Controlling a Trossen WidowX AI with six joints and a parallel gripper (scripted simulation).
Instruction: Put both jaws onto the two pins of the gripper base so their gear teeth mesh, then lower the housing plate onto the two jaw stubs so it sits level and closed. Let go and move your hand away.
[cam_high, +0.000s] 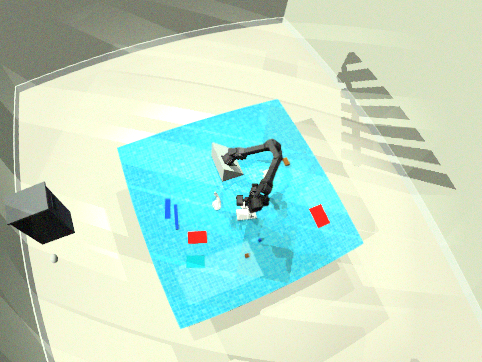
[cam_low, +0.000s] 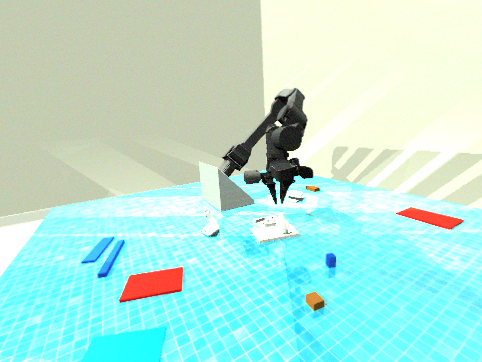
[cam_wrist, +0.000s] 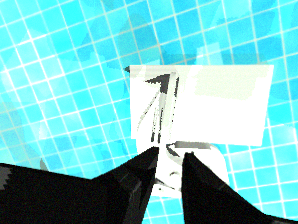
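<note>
At centre, one jaw seems placed on the gripper base (cam_high: 245, 216) (cam_low: 275, 235) (cam_wrist: 225, 107); its seating cannot be told. A loose white part (cam_high: 216, 202) (cam_low: 211, 231), probably the second jaw, is left to be fitted at centre left. Beyond, nothing is held by the gripper (cam_high: 256, 202) (cam_low: 278, 202) (cam_wrist: 171, 151), its tips slightly parted. No housing plate is seen closed over the base.

From my station I observe two red plates (cam_high: 197, 237) (cam_low: 154, 284), two blue bars (cam_high: 167, 208) (cam_low: 111, 258) and a blue cube (cam_high: 260, 240) (cam_low: 330, 260).

Jaw (cam_low: 211, 229) (cam_high: 216, 202) — left of base (cam_low: 275, 233) (cam_high: 246, 215) (cam_wrist: 220, 105) | slabs (cam_low: 152, 284) (cam_high: 197, 237) — before jaw
</note>
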